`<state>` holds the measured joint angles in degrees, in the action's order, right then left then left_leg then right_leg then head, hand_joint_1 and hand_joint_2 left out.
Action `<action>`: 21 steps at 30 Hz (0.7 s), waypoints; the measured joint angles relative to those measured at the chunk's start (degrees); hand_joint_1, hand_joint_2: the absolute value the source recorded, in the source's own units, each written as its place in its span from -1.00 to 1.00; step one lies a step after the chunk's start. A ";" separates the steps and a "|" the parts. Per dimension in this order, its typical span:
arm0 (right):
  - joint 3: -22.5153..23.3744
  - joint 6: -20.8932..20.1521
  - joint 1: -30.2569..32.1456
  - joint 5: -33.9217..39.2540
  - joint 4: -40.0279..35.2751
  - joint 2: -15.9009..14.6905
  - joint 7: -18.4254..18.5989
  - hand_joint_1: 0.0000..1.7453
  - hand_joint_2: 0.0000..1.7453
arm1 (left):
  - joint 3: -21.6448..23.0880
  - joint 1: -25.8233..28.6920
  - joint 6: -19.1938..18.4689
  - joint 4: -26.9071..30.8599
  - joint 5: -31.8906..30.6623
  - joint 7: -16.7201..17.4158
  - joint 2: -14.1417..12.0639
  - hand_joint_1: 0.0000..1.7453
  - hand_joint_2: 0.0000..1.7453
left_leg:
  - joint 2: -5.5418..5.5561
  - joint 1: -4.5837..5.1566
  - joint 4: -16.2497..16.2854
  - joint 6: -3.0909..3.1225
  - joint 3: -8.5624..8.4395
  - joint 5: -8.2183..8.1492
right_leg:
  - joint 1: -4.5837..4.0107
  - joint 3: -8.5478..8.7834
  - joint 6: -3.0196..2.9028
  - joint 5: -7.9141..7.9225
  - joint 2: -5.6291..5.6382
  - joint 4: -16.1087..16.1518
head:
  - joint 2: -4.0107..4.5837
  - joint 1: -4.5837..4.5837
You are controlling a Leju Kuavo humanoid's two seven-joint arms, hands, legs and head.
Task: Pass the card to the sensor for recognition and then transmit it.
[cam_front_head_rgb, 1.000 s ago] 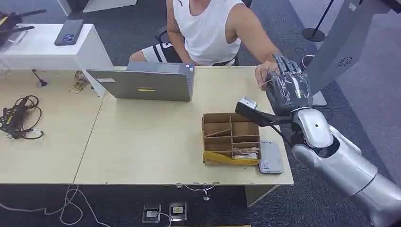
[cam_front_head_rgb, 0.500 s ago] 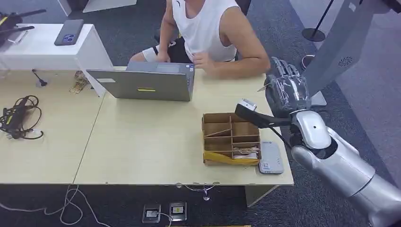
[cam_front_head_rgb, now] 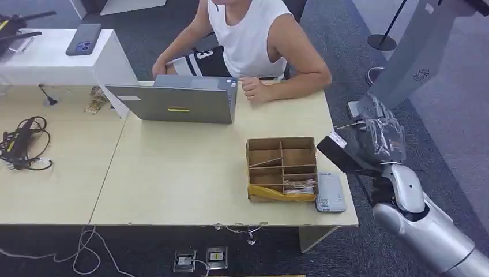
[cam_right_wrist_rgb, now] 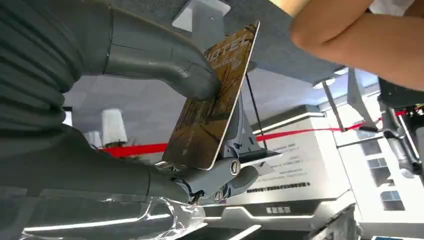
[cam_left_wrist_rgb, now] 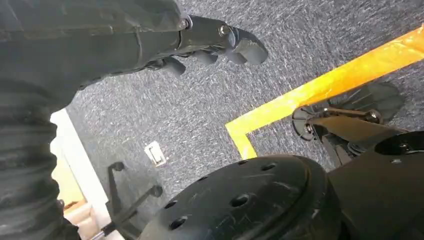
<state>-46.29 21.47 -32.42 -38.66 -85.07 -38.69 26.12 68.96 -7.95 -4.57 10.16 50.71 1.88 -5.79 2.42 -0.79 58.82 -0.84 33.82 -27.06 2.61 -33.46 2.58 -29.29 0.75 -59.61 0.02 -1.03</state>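
Observation:
My right hand (cam_front_head_rgb: 377,137) is raised just off the table's right edge, level with the cardboard box. It pinches a brown patterned card (cam_right_wrist_rgb: 212,107) between the thumb and the darker fingers; from the head view the card (cam_front_head_rgb: 347,124) appears as a thin pale edge. The grey card sensor (cam_front_head_rgb: 330,192) lies flat on the table (cam_front_head_rgb: 173,173) near its front right corner, against the box, lower and to the left of the hand. My left hand (cam_left_wrist_rgb: 220,40) hangs over grey carpet with nothing in it.
A person (cam_front_head_rgb: 254,34) sits across the table with one hand by a grey laptop (cam_front_head_rgb: 176,103). A divided cardboard box (cam_front_head_rgb: 281,167) holds papers. Black cables (cam_front_head_rgb: 23,144) lie at the left. A phone (cam_front_head_rgb: 83,39) rests on a white stand.
My right hand has pulled back from the table's far right corner, moving right and toward me with the card. The person's hand has withdrawn from it to beside the laptop.

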 joint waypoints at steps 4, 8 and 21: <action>4.21 1.50 4.11 0.50 -0.35 -0.50 -1.81 1.00 1.00 | 0.00 -0.01 0.00 0.00 0.33 0.00 -0.02 -1.00 1.00 | -0.14 -0.01 0.00 -0.05 -0.06 -0.04 | -0.01 0.00 0.00 0.00 0.07 0.00 | 0.00 -0.02; 7.66 1.62 8.12 0.24 -0.48 -0.39 -3.66 1.00 1.00 | 0.00 0.01 0.00 0.00 0.70 0.00 0.00 -1.00 1.00 | -0.13 -0.01 -0.01 -0.05 -0.05 -0.04 | -0.02 0.02 0.00 0.00 0.07 0.00 | 0.00 -0.02; 9.76 -3.94 13.84 1.14 -0.11 1.99 -7.74 1.00 1.00 | -0.04 -0.02 0.00 0.00 1.05 0.00 0.00 -1.00 1.00 | -0.18 -0.02 -0.02 -0.06 -0.05 -0.05 | -0.03 0.01 -0.01 -0.01 0.08 0.00 | 0.00 -0.02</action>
<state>-36.52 17.53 -18.58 -37.53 -85.18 -36.70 18.38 68.91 -7.96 -4.57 10.16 51.76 1.88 -5.79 2.24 -0.81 58.80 -0.90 33.77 -27.11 2.58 -33.44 2.57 -29.30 0.83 -59.61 0.02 -1.05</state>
